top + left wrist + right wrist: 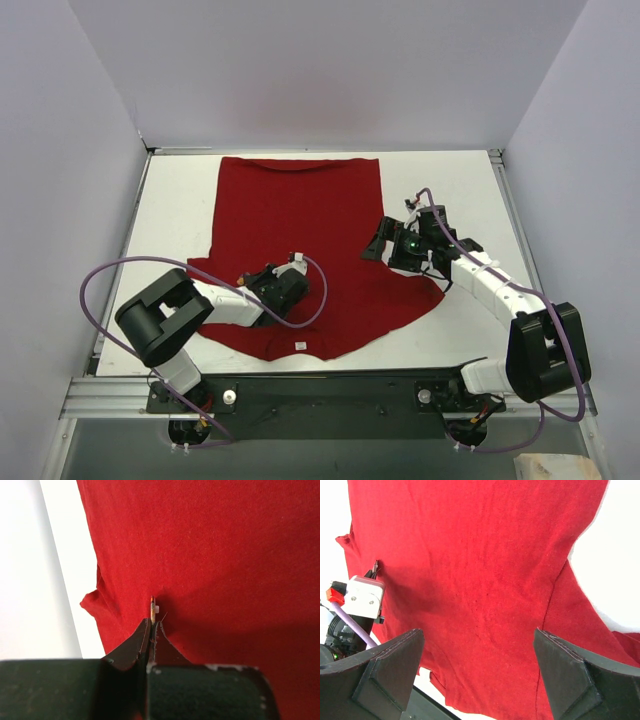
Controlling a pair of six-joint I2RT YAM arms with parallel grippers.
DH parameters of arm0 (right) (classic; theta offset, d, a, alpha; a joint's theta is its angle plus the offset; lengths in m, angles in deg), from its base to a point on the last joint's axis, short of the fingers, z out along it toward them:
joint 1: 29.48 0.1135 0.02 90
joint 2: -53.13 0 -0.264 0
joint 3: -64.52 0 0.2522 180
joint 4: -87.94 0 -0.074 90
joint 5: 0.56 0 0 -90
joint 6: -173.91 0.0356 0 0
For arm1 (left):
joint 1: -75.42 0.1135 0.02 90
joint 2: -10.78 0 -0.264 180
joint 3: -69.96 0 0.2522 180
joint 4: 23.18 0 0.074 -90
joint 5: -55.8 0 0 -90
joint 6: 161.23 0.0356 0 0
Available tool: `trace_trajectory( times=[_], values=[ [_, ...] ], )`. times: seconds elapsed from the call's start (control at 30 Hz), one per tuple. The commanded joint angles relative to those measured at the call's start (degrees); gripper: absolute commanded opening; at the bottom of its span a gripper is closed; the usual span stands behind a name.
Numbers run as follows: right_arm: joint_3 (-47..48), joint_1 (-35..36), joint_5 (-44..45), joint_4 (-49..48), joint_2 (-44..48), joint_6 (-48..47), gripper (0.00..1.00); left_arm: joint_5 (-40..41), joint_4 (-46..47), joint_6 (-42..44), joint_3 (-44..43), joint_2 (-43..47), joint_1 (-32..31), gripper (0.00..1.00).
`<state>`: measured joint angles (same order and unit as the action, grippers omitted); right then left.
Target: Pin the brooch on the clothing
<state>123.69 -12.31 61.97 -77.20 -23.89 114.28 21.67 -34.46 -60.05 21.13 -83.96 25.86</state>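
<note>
The deep-red T-shirt (300,230) lies flat on the white table, its collar and small white label (300,346) towards the arms. My left gripper (244,279) is low over the shirt's left part, near the left sleeve. In the left wrist view it (151,624) is shut on the brooch (152,606), which is held edge-on with its thin orange rim up against the red cloth (225,555). My right gripper (385,235) hovers over the shirt's right side. In the right wrist view it (479,632) is wide open and empty above the fabric (485,555).
White table (180,200) shows left and right of the shirt. Grey walls enclose three sides. The black base rail (320,390) runs along the near edge. The left arm's purple cable (100,290) loops out to the left. The left arm's white camera mount (365,597) shows in the right wrist view.
</note>
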Motion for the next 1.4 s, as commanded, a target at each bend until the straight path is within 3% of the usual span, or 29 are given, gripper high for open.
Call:
trace_trajectory(
  times=[0.0,0.7,1.37],
  values=[
    [-0.06,-0.47,-0.75,-0.05,1.51,-0.31,0.96,0.99,2.97,1.12,1.05,0.08,-0.19,0.00],
    [-1.02,-1.00,-1.01,0.04,3.01,-0.31,0.97,3.01,-4.41,-1.25,-6.68,-6.86,-5.10,0.00],
    [-1.29,-0.73,-3.29,-2.51,0.90,0.48,0.97,-13.06,4.90,-6.43,-1.06,15.89,-3.97,0.00]
  ],
)
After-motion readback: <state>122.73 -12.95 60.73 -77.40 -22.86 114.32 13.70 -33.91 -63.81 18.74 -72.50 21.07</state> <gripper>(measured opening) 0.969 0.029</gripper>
